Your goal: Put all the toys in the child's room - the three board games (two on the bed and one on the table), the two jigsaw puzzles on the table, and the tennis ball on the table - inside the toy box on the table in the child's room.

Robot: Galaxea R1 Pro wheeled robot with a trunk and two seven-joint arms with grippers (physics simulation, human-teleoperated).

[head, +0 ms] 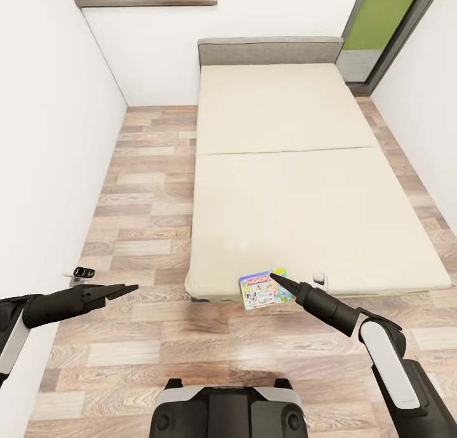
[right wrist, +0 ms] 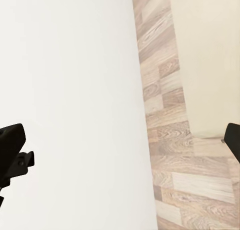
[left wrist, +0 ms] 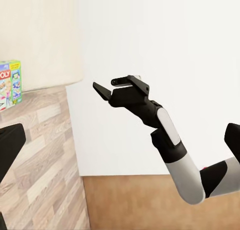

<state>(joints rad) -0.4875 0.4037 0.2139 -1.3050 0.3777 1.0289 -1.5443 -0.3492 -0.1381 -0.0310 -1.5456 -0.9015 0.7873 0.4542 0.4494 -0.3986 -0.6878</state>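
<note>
You are at the foot of the bed (head: pixel 298 190), which fills the middle of the head view, and the step in hand looks like fetching a board game from it. The Monopoly box (head: pixel 263 289) lies flat at the near edge of the mattress, lower centre of the frame, its corner hanging a little over the edge. The left wrist view catches the same box (left wrist: pixel 10 85) at its left edge, above the wood floor (head: pixel 146 190).

Your right claw (head: pixel 277 277) reaches in from the lower right and its tip sits over the box's far right corner; in the head view the fingers read as drawn together to a point, and the left wrist view shows them (left wrist: pixel 107 90) spread open, holding nothing. Whether the tip touches the box, you cannot tell. Your left claw (head: pixel 124 290) hangs at the lower left over the floor, beside the white wall (head: pixel 51 139), fingers wide open and empty.

The second game said to be on the bed is not evident on the mattress from here. For the next move, you will likely need to take the box with the open right claw by its overhanging edge, since it lies too flat to pinch from above.
</note>
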